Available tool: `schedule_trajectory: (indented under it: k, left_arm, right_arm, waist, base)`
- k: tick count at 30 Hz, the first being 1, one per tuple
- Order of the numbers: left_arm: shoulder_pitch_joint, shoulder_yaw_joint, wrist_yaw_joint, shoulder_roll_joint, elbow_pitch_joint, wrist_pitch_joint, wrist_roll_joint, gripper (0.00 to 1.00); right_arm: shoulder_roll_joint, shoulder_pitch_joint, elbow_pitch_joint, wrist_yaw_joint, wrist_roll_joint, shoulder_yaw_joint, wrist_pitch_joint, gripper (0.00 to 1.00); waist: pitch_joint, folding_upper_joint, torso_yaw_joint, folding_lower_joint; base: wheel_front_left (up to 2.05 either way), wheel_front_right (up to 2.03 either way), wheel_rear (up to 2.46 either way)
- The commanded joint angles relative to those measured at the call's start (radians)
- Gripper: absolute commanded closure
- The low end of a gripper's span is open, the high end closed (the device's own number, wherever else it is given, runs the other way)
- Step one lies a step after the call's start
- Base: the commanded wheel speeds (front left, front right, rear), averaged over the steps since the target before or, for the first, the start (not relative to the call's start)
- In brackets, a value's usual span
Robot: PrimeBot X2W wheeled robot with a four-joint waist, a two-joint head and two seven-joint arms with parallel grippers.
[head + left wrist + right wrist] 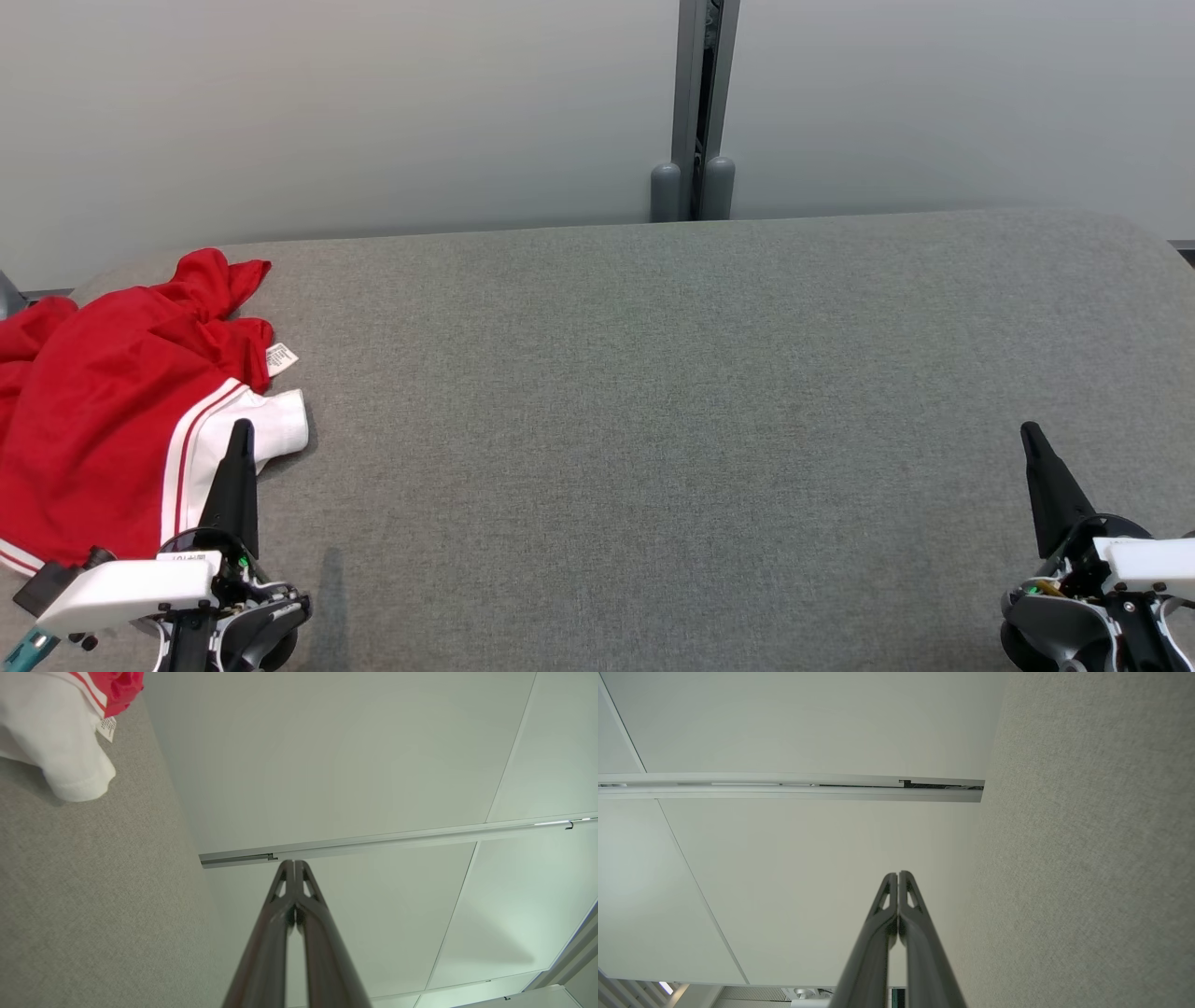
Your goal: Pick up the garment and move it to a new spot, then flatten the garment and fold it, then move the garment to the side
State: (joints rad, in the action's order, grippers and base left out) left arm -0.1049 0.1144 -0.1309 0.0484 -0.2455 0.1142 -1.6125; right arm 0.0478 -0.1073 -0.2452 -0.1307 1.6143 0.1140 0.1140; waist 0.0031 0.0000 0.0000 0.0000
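Garment: the red garment (pixel 103 411) is lying crumpled at the far left of the bench (pixel 653 420), with its white sleeve (pixel 275 425) pointing toward the middle.
Left claw: the left claw (pixel 241 437) is hovering near that sleeve, clenched and holding nothing.
Right claw: the right claw (pixel 1030 434) is hanging well apart on the opposite side, clenched and empty.
Risk: closed fingers coming down would likely be shoving the cloth rather than catching it. A pinch on 1 loose layer could be leaving the bulk dragging, or slipping off the left edge.

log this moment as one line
phase: pre-pick | garment: red and white, crumpled at left end of grey surface | left gripper: shut, empty, by garment | right gripper: shut, empty, far right
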Motion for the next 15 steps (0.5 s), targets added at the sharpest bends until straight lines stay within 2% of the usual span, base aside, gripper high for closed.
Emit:
schedule_trajectory:
  k: [1,4,5,9,15]
  left_arm:
    - [-0.009,0.002,-0.003,0.002,0.0,0.002,-0.001,1.0]
    - [-0.009,0.002,-0.003,0.002,0.0,0.002,-0.001,1.0]
    - [0.001,-0.001,0.0,0.0,-0.003,0.0,0.0,0.0]
    - [0.037,-0.006,0.001,-0.012,-0.034,-0.003,0.001,0.0]
    - [0.03,-0.029,0.002,-0.01,-0.021,-0.034,0.008,0.0]
  right_arm:
    - [0.004,-0.005,-0.002,0.0,-0.003,0.0,0.001,1.0]
    - [0.004,-0.005,-0.002,0.0,-0.003,0.0,0.001,1.0]
    - [-0.001,0.001,-0.002,0.0,0.0,0.0,0.0,0.0]
    - [-0.015,0.034,-0.031,0.0,-0.001,-0.003,-0.002,0.0]
    - [-0.013,0.032,0.002,0.0,-0.013,-0.026,-0.031,0.0]
  waist:
    - [0.0,0.0,0.0,0.0]
    - [0.0,0.0,0.0,0.0]
    - [0.0,0.0,0.0,0.0]
    - [0.0,0.0,0.0,0.0]
    - [0.0,0.0,0.0,0.0]
  base:
    - [0.0,0.0,0.0]
    - [0.0,0.0,0.0]
    - [0.0,0.0,0.0]
    - [0.0,0.0,0.0]
    - [0.0,0.0,0.0]
